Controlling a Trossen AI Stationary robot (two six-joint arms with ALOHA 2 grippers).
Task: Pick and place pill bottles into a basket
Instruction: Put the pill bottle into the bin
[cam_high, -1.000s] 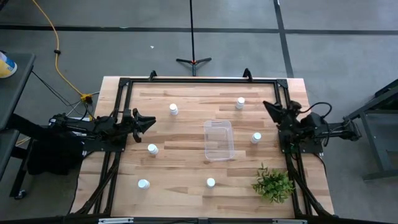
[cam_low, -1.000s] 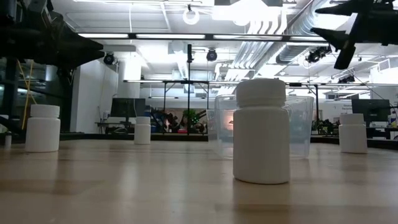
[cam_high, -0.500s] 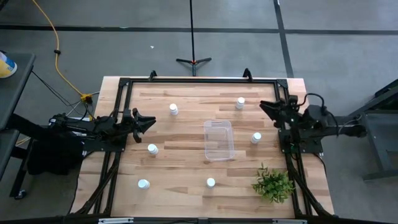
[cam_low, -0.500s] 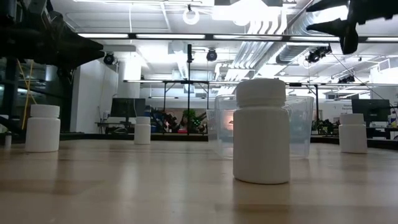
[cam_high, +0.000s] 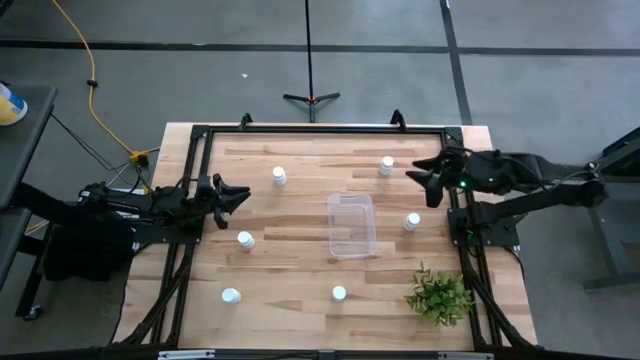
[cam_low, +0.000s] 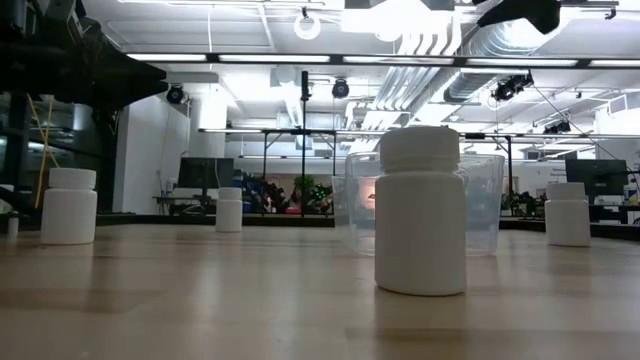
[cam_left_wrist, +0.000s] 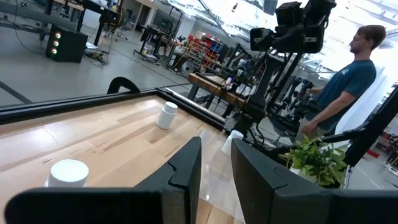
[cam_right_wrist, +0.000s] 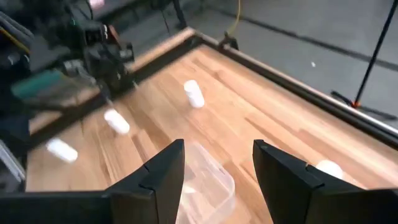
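Six small white pill bottles stand upright on their bases on the wooden table: far left (cam_high: 279, 176), far right (cam_high: 386, 165), right of the bin (cam_high: 412, 221), left (cam_high: 245, 239), near left (cam_high: 231, 295) and near middle (cam_high: 339, 293). The clear plastic bin (cam_high: 352, 225) stands empty at the table's middle. My right gripper (cam_high: 415, 176) is open and empty, raised high over the table's right side, between the far right bottle and the bottle right of the bin. My left gripper (cam_high: 241, 192) is open and empty at the left edge, between the far left and left bottles.
A green leafy plant (cam_high: 440, 297) stands at the near right corner. A black frame (cam_high: 320, 130) runs around the table's edges. A person (cam_left_wrist: 345, 81) stands in the room beyond the table's right side. Bare wood lies between the bottles.
My right gripper has risen and reached out from the right edge toward the table's middle, staying open and empty. The bottles and the bin have kept still.
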